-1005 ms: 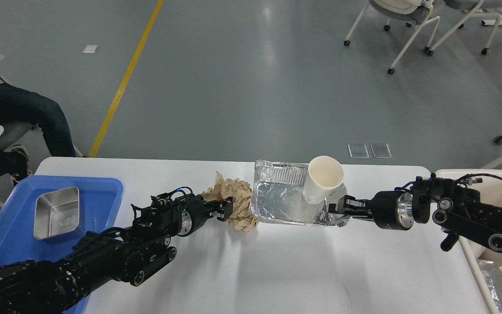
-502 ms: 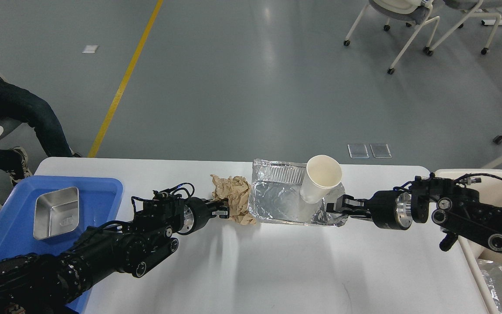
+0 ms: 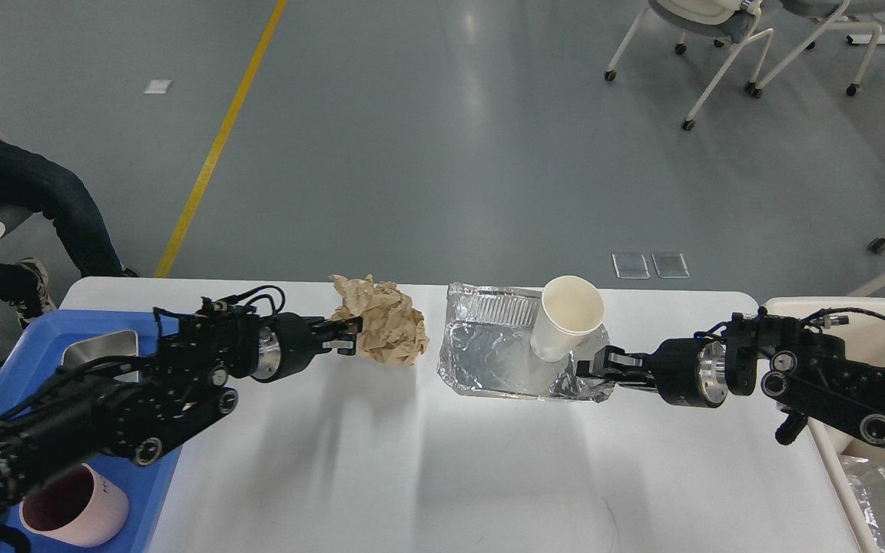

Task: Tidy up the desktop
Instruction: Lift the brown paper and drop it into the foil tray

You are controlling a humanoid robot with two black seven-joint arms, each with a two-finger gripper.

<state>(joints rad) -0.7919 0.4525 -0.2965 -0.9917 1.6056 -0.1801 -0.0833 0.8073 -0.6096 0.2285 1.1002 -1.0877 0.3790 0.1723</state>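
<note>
- Your left gripper [image 3: 344, 339] is closed on the near-left edge of the crumpled brown paper [image 3: 381, 330]; the wad sticks out past the fingertips, to the right and slightly beyond them.
- From the shadow below it, the paper seems lifted off the desktop [image 3: 442, 461], though you cannot be sure from this one view.
- Behind that gripper, back along its arm, you have the blue tray [image 3: 4, 384] at the desktop's left end. In it sits a metal dish [image 3: 97, 349], mostly hidden by the arm, and a pink cup [image 3: 77, 507] near the bottom edge of the view.
- Your right gripper [image 3: 590, 367] has its fingers clamped on the near-right rim of the foil tray [image 3: 488, 361], which is held up above the desktop and extends to the left of the fingertips.
- A white paper cup [image 3: 569, 315] stands tilted in the foil tray, its mouth turned up and toward you, just above and left of the right gripper.
- Between your two grippers, the paper wad and the foil tray sit near each other without touching.
- Behind the right gripper, under its arm, the cream bin [image 3: 865, 468] stands at the desktop's right end with some silvery foil [image 3: 880, 507] inside.
- The desktop spreads white and wide beneath both arms, most of it lying nearer to you than either gripper.
</note>
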